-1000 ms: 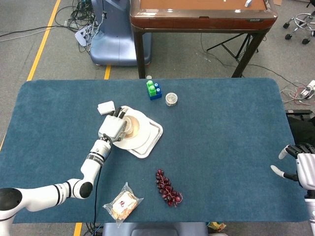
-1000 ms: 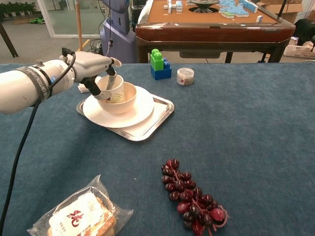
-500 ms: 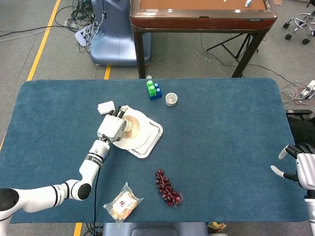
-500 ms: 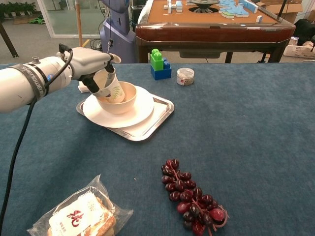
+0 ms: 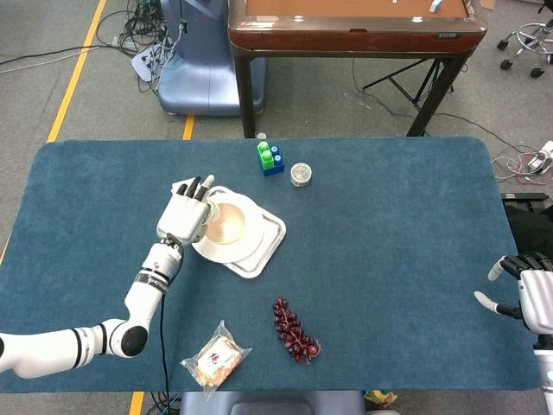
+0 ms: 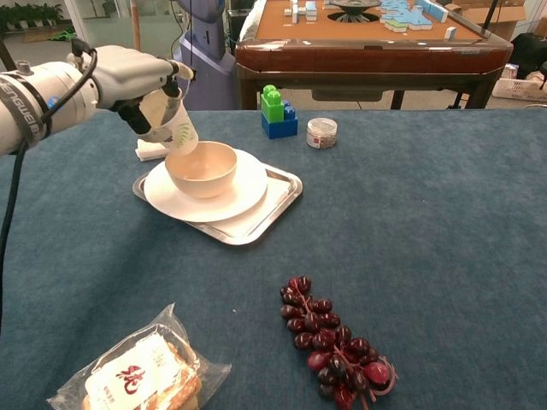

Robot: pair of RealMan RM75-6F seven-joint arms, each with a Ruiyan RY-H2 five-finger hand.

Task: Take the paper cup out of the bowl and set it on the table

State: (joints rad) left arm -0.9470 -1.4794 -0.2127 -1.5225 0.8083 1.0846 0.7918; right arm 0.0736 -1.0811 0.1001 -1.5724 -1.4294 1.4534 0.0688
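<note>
Blue-felted table (image 5: pixel 389 225), wide and mostly bare at the robot's right. Square metal tray (image 6: pixel 256 213) left of centre, carrying a white plate (image 6: pixel 239 192) and on that a cream bowl (image 6: pixel 202 167). Left hand (image 6: pixel 128 75) raised above the bowl's left rim, fingers wrapped round the paper cup (image 6: pixel 171 124); cup tilted, base hanging just over the rim, clear of the bowl's inside. Right hand (image 5: pixel 525 294) at the table's far right edge, holding nothing, fingers apart. Smaller things: bunch of dark grapes (image 6: pixel 333 337) near the front, wrapped snack packet (image 6: pixel 137 376) front left, green and blue blocks (image 6: pixel 275 111) and a small lidded jar (image 6: pixel 322 132) behind the tray, white pad (image 6: pixel 150 150) beside it. Progress, by my reading: lifting out done; left is carrying the cup sideways off the tray, lowering it upright onto felt, letting go.
</note>
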